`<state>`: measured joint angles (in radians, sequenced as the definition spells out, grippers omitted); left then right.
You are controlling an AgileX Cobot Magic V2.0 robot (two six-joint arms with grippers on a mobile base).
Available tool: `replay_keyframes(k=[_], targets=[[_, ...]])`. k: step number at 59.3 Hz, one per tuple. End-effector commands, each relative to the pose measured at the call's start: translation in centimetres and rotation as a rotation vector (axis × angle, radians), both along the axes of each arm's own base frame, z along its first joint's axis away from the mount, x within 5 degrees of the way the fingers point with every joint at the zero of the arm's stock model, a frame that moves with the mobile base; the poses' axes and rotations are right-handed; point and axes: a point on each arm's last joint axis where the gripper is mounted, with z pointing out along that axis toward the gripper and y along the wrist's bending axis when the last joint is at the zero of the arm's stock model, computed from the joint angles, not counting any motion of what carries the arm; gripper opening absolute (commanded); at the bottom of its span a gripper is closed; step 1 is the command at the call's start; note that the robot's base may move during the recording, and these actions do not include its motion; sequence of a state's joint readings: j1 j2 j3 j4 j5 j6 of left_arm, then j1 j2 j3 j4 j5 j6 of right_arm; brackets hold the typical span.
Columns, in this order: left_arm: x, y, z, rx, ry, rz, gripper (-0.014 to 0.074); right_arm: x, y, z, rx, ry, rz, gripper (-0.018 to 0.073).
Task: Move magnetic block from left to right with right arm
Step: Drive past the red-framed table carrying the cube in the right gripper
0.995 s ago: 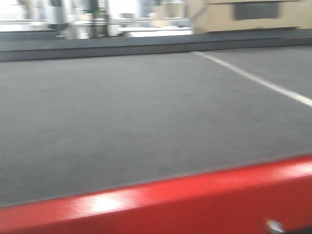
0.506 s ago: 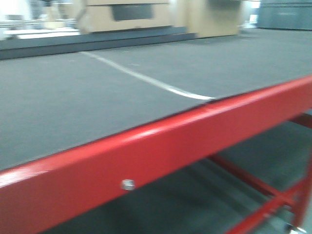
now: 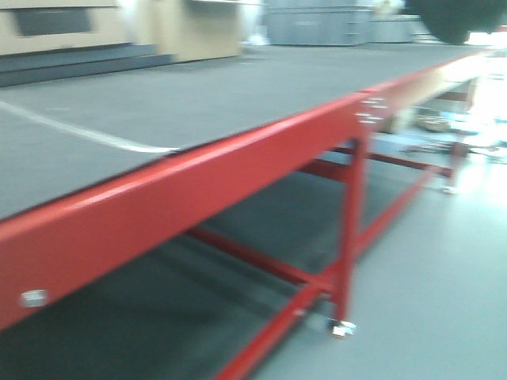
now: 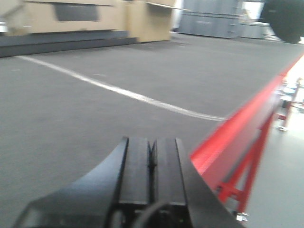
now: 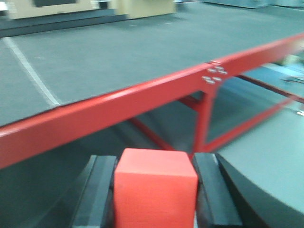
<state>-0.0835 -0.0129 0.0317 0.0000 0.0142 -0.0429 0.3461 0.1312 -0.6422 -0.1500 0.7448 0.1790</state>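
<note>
The magnetic block (image 5: 155,187), a plain red cube, fills the bottom middle of the right wrist view. My right gripper (image 5: 154,164) is shut on it, one black finger pressed to each side. It hangs in front of and below the red table rail (image 5: 118,109). In the left wrist view my left gripper (image 4: 151,145) is shut, its two black fingers pressed together with nothing between them, over the grey table top (image 4: 71,109) near its red edge (image 4: 237,133). Neither gripper shows in the front view.
A long table with a grey mat (image 3: 198,103) and red steel frame (image 3: 158,206) runs across the front view, with a white line (image 3: 95,136) on the mat. Red legs and cross braces (image 3: 348,229) stand below. Cardboard boxes (image 3: 71,24) and grey crates (image 3: 317,24) sit beyond; grey floor (image 3: 444,269) at right.
The front view has swung to the right: the white line and boxes slid left, and the table's legs and the floor at right have come into view.
</note>
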Motion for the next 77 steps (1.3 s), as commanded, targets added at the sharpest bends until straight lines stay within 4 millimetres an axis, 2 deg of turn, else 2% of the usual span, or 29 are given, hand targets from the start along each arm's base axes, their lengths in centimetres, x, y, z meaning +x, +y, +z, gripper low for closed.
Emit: replay_keyframes(k=[1,77], targets=[[-0.15,0.03,0.55,-0.012,-0.094,0.002,-0.0116,0.01,0.03,1.51,0.007,-0.1,0.005,0.0217],[-0.15,0.03,0.55,-0.012,-0.094,0.002,-0.0116,0.01,0.03,1.51,0.007,-0.1,0.005,0.0217]])
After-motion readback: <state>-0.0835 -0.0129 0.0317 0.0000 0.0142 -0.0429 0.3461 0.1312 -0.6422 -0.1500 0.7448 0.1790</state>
